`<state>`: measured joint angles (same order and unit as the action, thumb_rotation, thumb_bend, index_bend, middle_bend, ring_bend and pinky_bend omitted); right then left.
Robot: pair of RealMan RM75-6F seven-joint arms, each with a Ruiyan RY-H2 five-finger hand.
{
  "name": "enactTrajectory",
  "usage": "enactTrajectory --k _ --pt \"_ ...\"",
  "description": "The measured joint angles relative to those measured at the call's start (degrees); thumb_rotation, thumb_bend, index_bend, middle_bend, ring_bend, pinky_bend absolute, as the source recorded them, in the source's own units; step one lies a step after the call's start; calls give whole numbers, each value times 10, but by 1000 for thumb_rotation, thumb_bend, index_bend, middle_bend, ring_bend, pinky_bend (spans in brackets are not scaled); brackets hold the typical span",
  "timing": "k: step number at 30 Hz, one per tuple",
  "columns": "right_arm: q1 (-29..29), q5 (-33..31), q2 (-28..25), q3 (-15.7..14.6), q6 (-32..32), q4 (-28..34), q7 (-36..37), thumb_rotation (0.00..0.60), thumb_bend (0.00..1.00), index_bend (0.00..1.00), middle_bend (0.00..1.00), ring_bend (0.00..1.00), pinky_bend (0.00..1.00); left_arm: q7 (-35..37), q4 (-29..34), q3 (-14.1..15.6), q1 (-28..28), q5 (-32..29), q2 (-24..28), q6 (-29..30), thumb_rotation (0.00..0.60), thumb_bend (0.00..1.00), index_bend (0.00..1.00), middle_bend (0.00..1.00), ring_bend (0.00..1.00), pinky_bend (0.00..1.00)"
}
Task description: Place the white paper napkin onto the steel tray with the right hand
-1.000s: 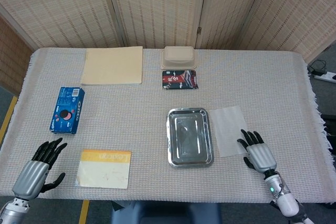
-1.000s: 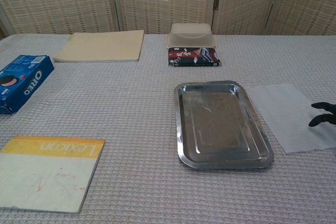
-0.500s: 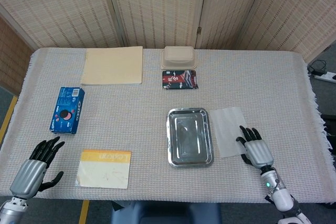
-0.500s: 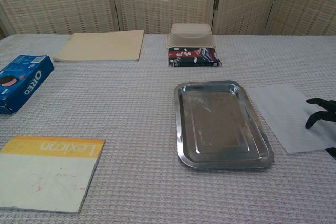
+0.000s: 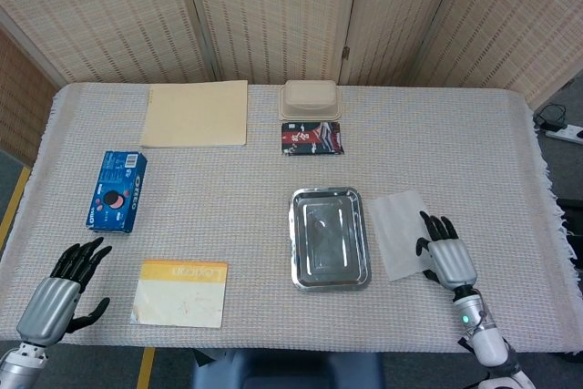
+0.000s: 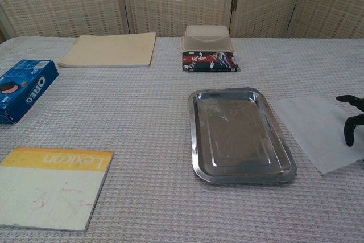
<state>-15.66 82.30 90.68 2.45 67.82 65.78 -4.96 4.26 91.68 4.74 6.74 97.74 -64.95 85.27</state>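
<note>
The white paper napkin (image 5: 397,230) (image 6: 317,127) lies flat on the tablecloth just right of the steel tray (image 5: 331,238) (image 6: 240,135), which holds nothing. My right hand (image 5: 445,257) (image 6: 353,119) rests with its fingers spread on the napkin's near right part, palm down; whether it pinches the sheet I cannot tell. My left hand (image 5: 62,291) hovers open at the table's near left corner, left of the yellow and white book, holding nothing. The chest view does not show it.
A yellow and white Lexicon book (image 5: 180,292) (image 6: 50,186) lies near left, a blue Oreo box (image 5: 117,190) (image 6: 24,88) further left. At the back lie a beige folder (image 5: 195,113), a lidded beige container (image 5: 310,98) and a dark packet (image 5: 311,138).
The napkin has shifted and turned slightly under my right hand, its near corner swinging right and toward me. My right hand moved a little forward. The left hand stayed put.
</note>
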Motion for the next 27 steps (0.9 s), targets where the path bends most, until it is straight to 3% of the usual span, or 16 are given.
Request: enactTrajectory --k 19,27 --pt "6 4 -1 8 30 -1 37 600 463 619 90 0 0 2 -2 2 -2 9 -1 7 600 416 0 0 0 0" --pt "5 24 -3 23 83 10 57 600 463 619 106 14 0 5 -2 2 -1 9 -1 8 600 416 0 0 0 0"
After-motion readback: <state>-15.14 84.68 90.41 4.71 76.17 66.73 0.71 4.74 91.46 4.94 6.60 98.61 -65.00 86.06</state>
